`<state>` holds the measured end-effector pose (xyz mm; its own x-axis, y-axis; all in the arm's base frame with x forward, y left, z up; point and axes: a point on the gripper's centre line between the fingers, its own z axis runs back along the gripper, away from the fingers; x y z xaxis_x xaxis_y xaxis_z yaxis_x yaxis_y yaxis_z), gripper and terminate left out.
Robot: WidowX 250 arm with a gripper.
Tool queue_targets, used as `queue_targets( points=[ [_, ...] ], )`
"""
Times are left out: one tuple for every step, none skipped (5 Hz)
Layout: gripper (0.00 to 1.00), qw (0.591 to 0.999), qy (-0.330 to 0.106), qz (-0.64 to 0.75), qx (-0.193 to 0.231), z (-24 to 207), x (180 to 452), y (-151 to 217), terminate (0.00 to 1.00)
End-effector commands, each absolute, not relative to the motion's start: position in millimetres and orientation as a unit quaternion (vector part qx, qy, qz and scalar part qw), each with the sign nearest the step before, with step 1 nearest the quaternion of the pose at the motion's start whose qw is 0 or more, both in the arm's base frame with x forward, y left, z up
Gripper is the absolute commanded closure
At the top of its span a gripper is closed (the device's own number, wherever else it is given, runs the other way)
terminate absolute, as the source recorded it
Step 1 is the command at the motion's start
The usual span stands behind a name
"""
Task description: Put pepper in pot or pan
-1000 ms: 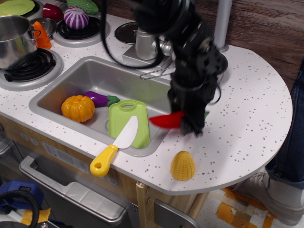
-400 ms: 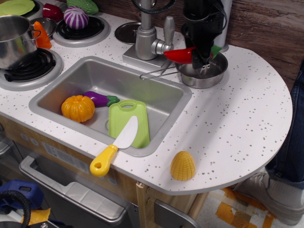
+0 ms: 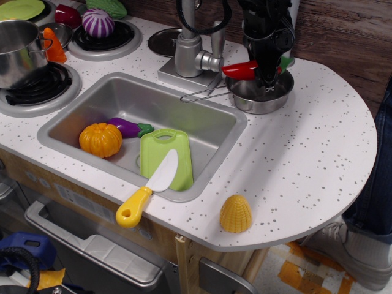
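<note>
The long red pepper (image 3: 240, 70) with a green stem end (image 3: 285, 62) is held level in my gripper (image 3: 267, 73), just above the small silver pan (image 3: 248, 101). The gripper is shut on the pepper's middle. The pan stands on the counter behind the sink's right corner, and its thin wire handle (image 3: 199, 95) reaches left over the sink rim. The pepper's pointed tip sticks out to the left past the pan's rim.
The sink (image 3: 92, 113) holds an orange pumpkin (image 3: 100, 139), a purple eggplant (image 3: 128, 127), a green cutting board (image 3: 165, 159) and a yellow-handled knife (image 3: 147, 190). A faucet (image 3: 191, 52) stands left of the pan. A yellow corn piece (image 3: 236, 214) lies near the front edge. A tall steel pot (image 3: 17, 52) is at the far left.
My gripper has carried the pepper from low over the counter by the sink's right side up and back to over the pan. In the last half second it shifted only slightly.
</note>
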<state>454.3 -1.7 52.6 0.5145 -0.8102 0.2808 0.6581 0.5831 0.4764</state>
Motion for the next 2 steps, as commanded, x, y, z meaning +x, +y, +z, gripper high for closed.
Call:
queue_targets(
  points=[
    [0.0, 0.844, -0.276, -0.423, 0.179, 72.7, 463.1, 7.2, 0.0],
    [0.0, 0.844, -0.276, -0.423, 0.179, 72.7, 463.1, 7.2, 1.0]
  ],
)
